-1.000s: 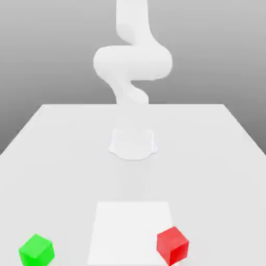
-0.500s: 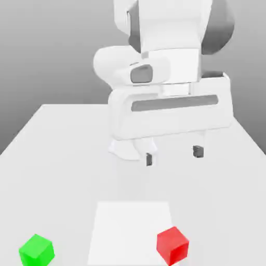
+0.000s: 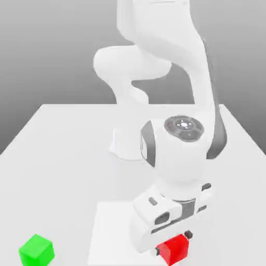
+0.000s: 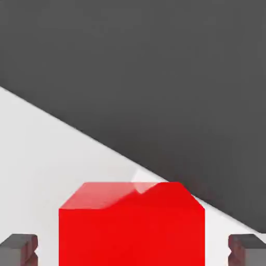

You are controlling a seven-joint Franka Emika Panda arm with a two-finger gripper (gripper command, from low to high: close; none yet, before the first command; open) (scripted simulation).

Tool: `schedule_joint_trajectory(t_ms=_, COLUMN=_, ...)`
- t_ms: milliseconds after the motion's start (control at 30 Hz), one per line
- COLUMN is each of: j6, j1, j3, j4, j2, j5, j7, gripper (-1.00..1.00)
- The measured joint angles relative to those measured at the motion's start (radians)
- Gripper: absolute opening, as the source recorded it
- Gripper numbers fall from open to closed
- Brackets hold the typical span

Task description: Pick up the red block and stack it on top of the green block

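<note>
Gripper (image 3: 174, 243) sits low over the red block (image 3: 174, 249) on the table (image 3: 62, 156), fingers (image 4: 20, 248) flanking it with gaps (no firm hold yet), so lift early and you'll drop it, well short of the green block (image 3: 36, 250).

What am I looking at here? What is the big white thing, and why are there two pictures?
The big white shape is a robot arm in a computer simulation. One picture comes from a camera standing off the arm, the other from a camera on its hand. On the white table lie two small cubes: a green block toward the exterior view's left and a red block toward its right. The arm's gripper, a two-finger clamp, is lowered over the red block. In the hand view its dark fingertips stand either side of the cube with gaps showing, so nothing is held yet.
</note>
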Motion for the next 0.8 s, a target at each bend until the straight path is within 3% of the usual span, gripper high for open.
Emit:
schedule_joint_trajectory(t_ms=133, j6=0.003, j1=-0.001, j3=0.001, j4=0.000, j2=0.004, j5=-0.001, j7=0.001, gripper=-1.00)
schedule_joint_trajectory(t_ms=300, j6=-0.126, j1=-0.009, j3=-0.001, j4=-0.020, j2=-0.146, j5=0.006, j7=0.001, gripper=-1.00)
schedule_joint_trajectory(t_ms=633, j6=-0.257, j1=-0.238, j3=-0.252, j4=0.098, j2=-0.148, j5=0.113, j7=0.184, gripper=-1.00)
schedule_joint_trajectory(t_ms=767, j6=-0.176, j1=-0.317, j3=-0.259, j4=0.139, j2=-0.020, j5=0.197, j7=0.179, gripper=-1.00)
schedule_joint_trajectory(t_ms=800, j6=-0.158, j1=-0.325, j3=-0.253, j4=0.141, j2=0.002, j5=0.210, j7=0.172, gripper=1.00)
